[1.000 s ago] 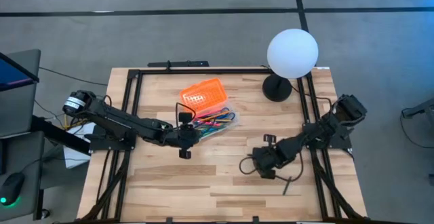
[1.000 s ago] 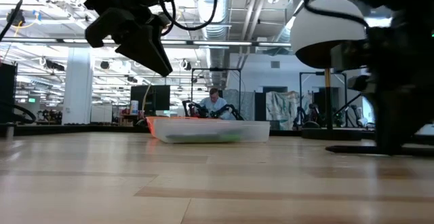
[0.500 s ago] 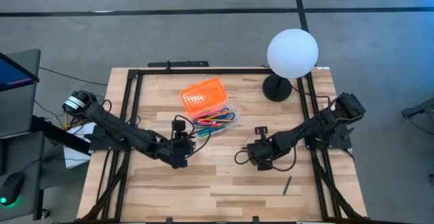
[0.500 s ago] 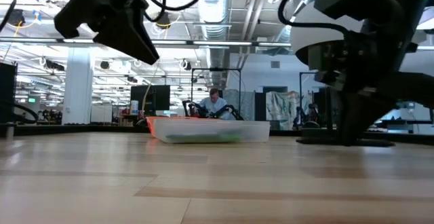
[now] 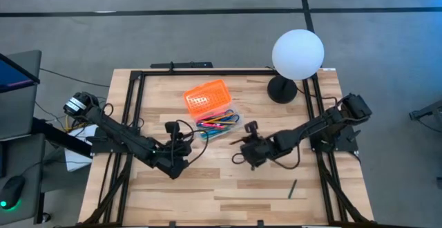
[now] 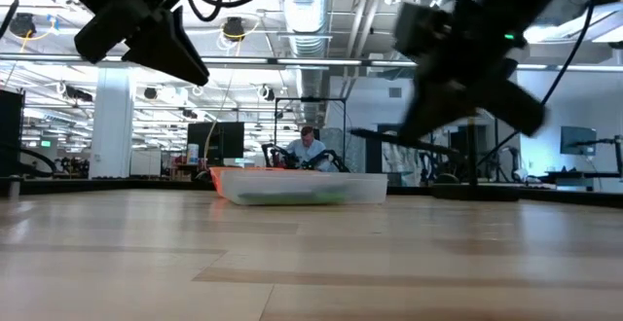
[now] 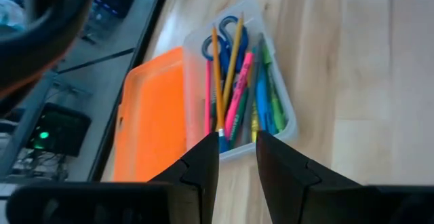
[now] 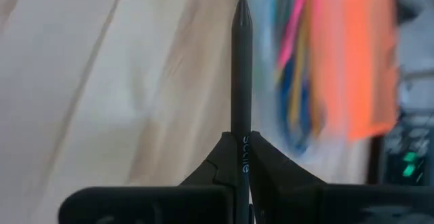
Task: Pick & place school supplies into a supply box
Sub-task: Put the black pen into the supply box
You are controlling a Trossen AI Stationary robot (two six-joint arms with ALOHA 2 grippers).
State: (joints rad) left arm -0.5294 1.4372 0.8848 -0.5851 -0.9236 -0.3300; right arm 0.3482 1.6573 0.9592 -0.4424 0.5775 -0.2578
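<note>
Fingers (image 8: 264, 166) of the right gripper (image 8: 241, 157) are clenched on a black pen (image 8: 241, 81), which sticks straight out past their tips toward the supply box (image 8: 325, 61); the right wrist view shows this grasp closest. From above, the right gripper (image 5: 247, 150) hangs over bare wood just beside the clear box (image 5: 219, 125), whose orange lid (image 5: 206, 95) lies open on the far side.

Seen from the left wrist, the school supplies (image 7: 241, 88) lie lengthwise in the box (image 7: 288, 108): pink, green, blue and yellow sticks plus blue-handled scissors (image 7: 224, 37). That view also shows the left gripper (image 7: 237, 157) with its fingers parted and nothing between them.

One more pen (image 5: 292, 188) lies alone near the table's (image 5: 228, 200) front edge, well apart from both arms. Open tabletop lies between the grippers; the white globe lamp (image 5: 297, 54) stands at the far right corner.
</note>
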